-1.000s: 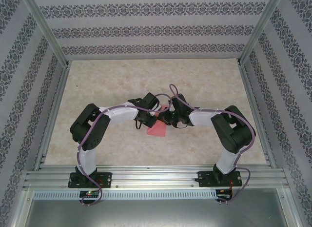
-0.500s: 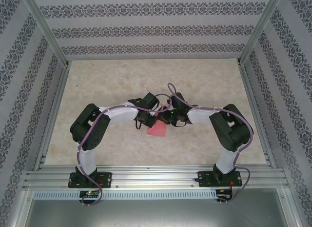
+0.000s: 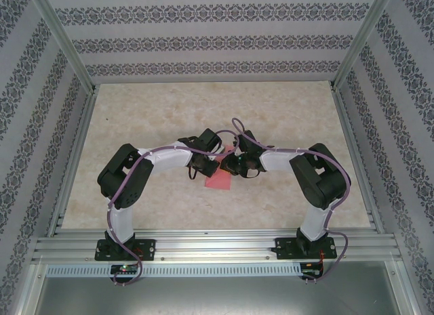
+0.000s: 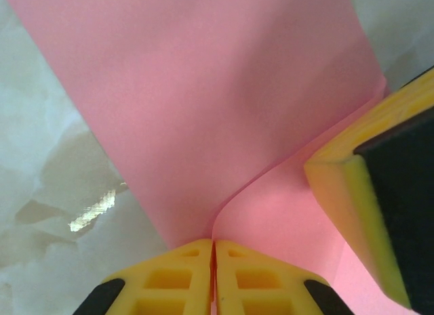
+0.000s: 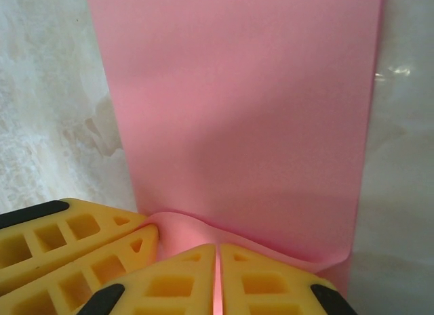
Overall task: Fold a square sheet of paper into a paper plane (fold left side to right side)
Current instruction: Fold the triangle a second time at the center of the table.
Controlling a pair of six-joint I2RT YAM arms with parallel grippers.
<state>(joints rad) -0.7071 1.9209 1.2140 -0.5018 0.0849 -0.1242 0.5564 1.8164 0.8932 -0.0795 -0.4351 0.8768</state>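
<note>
Seen from above, both arms bend inward over the bench (image 3: 135, 112), wrists almost meeting, with the pink sheet of paper (image 3: 218, 181) showing just beneath the fingers. The wrist cameras add that the left fingers (image 4: 207, 253) pinch a curled-up edge of the sheet and the right fingers, beside them, press on the folded-over paper.

No text, label, brand, number or sign can be read in any view. The square sheet of paper (image 4: 203, 91) is plain, unmarked pink, and the walls (image 3: 203, 44) across the top of the frame carry a repeating ornamental pattern without letters.
</note>
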